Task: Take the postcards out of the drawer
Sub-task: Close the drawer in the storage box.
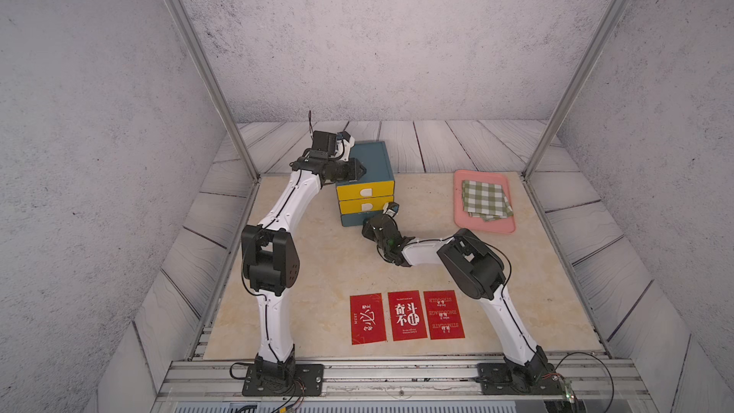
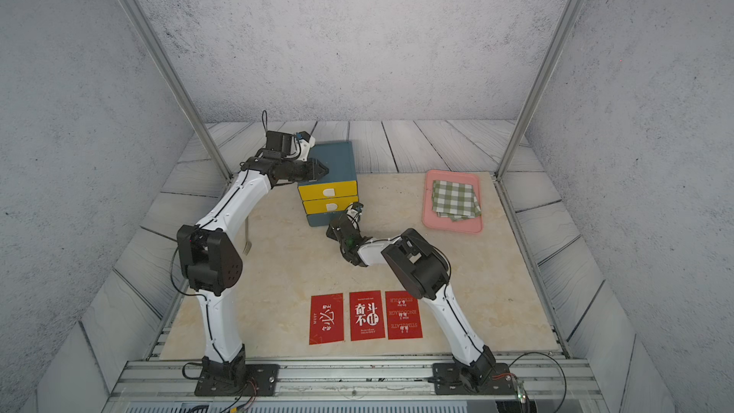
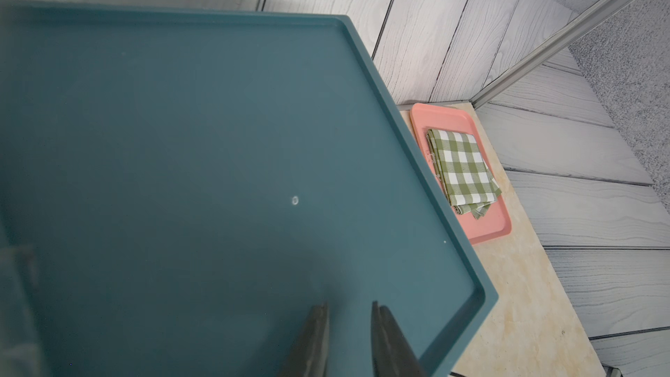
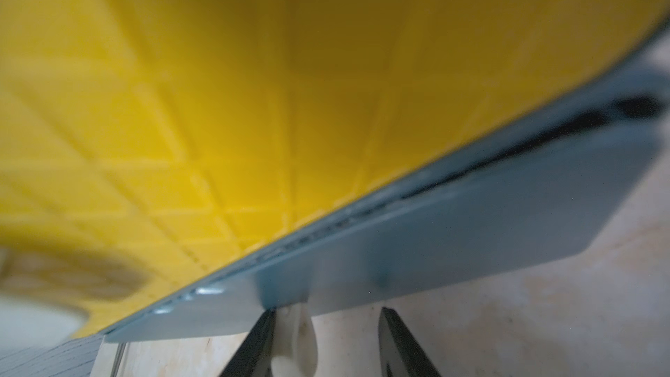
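Three red postcards (image 1: 367, 319) (image 1: 409, 315) (image 1: 443, 315) with white lettering lie side by side on the table near its front edge, also seen in a top view (image 2: 367, 315). The teal drawer cabinet (image 1: 371, 160) has two yellow drawers and a teal bottom drawer (image 1: 357, 219). My left gripper (image 3: 350, 304) rests over the cabinet's top, its fingers a little apart with nothing between them. My right gripper (image 4: 326, 311) is low at the bottom drawer's front (image 4: 471, 233). It is open, with the white handle (image 4: 299, 331) against one finger and well apart from the other.
A pink tray (image 1: 484, 226) holding a folded green-white checked cloth (image 1: 486, 200) sits at the back right of the table. A fork (image 2: 247, 244) lies on the table left of the cabinet, behind my left arm. Metal frame posts stand at the back corners.
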Available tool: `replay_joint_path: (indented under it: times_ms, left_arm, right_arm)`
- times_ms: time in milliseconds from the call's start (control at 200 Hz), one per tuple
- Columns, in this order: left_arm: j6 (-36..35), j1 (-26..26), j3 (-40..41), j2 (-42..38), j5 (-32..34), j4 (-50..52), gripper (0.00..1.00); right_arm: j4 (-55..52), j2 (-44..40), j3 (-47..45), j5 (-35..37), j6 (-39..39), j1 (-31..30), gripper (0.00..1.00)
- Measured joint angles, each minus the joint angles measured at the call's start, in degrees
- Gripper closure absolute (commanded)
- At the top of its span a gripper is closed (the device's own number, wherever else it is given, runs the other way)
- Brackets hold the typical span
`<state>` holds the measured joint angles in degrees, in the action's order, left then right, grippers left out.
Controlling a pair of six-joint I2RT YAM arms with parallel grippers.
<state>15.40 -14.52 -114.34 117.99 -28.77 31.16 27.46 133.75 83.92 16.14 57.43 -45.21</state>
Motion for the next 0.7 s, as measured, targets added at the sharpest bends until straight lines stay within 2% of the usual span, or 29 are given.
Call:
replay_joint_path:
  times_ms: [415,636,701]
  left_arm:
    - [0.72,0.04,-0.04,-0.26,0.09,-0.5,0.52]
    - [1.38,0.48,0.37,-1.44,1.44,-0.04,0.44]
    - [1.36,0.7,1.55,-2.69,2.23,0.35,0.37]
  right_arm:
    - [4.33,-3.04,-7.56,0.46,-2.67,-1.29,0.47]
    - [0.04,-13.16,-16.5,1.86,-7.5,-3.21,0.46]
    - [-0.81,-18.29,-20.26,2.16,-9.18,-3.52,0.45]
